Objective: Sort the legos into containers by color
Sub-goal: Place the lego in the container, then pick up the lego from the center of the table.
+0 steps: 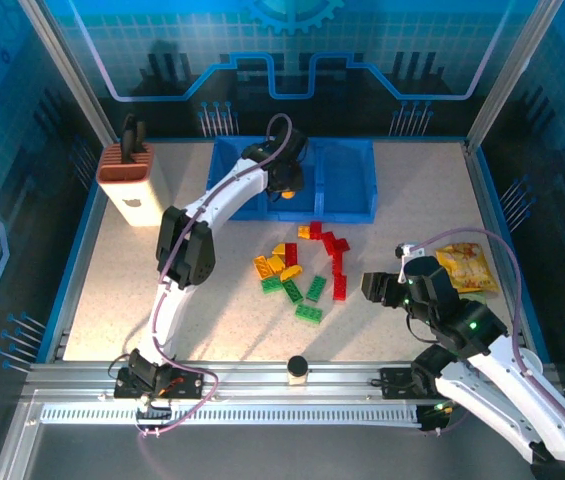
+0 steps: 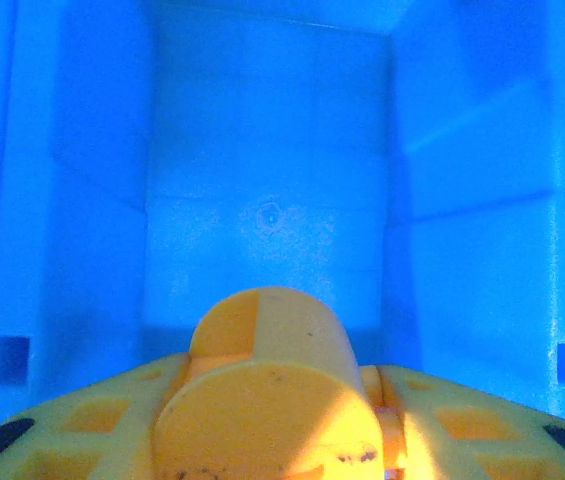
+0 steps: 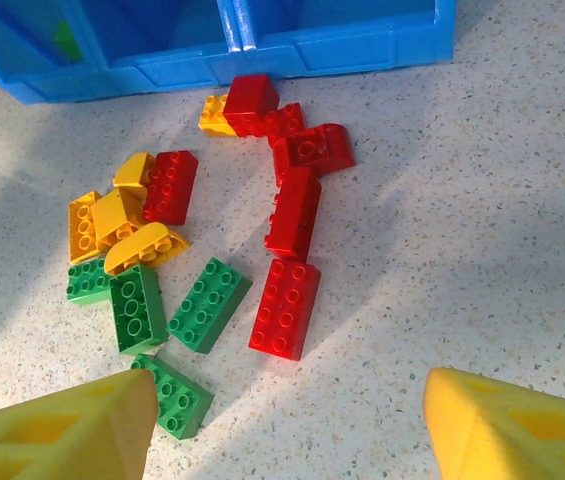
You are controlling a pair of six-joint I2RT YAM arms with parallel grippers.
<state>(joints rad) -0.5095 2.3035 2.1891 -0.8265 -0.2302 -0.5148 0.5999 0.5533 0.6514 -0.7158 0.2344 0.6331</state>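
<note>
Seen from above, your left arm reaches across the desk (image 1: 412, 190) to the blue tray (image 1: 352, 205) of three joined bins at the far side. Your left gripper (image 1: 284, 188) hangs over the middle bin.

In the left wrist view, that gripper (image 2: 272, 425) points into the bin, with its blue walls (image 2: 262, 150) on every side. Its yellow fingers (image 2: 462, 425) lie against both sides of a rounded yellow-orange brick (image 2: 262, 340), clamped on it as far as this view shows.

The rest of the bricks (image 1: 302, 270) lie loose on the desk just in front of the tray, except for a green one in the left bin. The red ones form a ragged line on the right of the pile. The green and yellow-orange ones cluster on the left, several touching or overlapping.

Your right gripper (image 1: 382, 288) sits to the right of the pile, well above the desk. In the right wrist view its two fingers stand wide apart with nothing between them (image 3: 290, 400). They are aimed at the pile, and a green brick is nearest to them. The tray wall (image 3: 342, 45) lies beyond the pile.

A yellow snack packet (image 1: 467, 268) lies on the desk right of that gripper. A brown-and-white block (image 1: 134, 185) with black handles stands at the far left, well apart from the bricks.
</note>
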